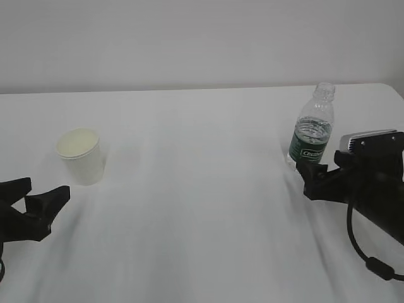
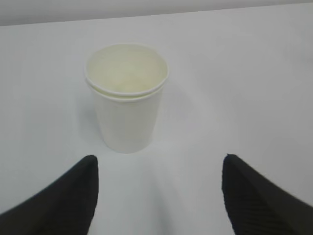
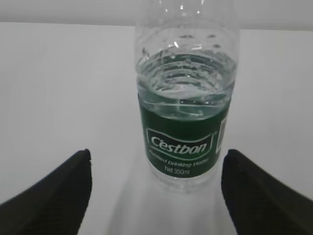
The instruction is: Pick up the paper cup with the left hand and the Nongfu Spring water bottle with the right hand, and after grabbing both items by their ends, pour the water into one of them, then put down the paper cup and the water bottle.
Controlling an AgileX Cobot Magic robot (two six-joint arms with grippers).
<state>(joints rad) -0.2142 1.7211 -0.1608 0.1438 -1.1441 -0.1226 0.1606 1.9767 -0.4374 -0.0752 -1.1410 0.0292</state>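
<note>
Looking across the white counter (image 1: 202, 189), we see the paper cup (image 1: 81, 155) upright at the left and the water bottle (image 1: 313, 126) upright at the right, well apart from each other. Neither is lifted.

The left hand (image 1: 39, 196) sits low at the left edge, just in front of the cup and not touching it. In the left wrist view the paper cup (image 2: 127, 95) stands left of centre, ahead of the two black fingertips (image 2: 73, 196), which are spread wide with bare counter between them. So the left jaws are released and hold nothing. We note the cup rim looks doubled, as if two cups are nested; the inside looks pale cream, and we cannot tell if any liquid is in it.

The right hand (image 1: 315, 173) is at the right, its tips right by the bottle's base; contact is unclear from the exterior view. In the right wrist view the water bottle (image 3: 185, 98) stands between and beyond the spread fingertips (image 3: 259, 191), with gaps on both sides. Right jaws are released too, nothing grasped.

The bottle has a dark green label reading "C'estbon", and the water (image 3: 183, 81) reaches just above the label. Its top is out of frame at the wrist; in the exterior view it looks clear.
</note>
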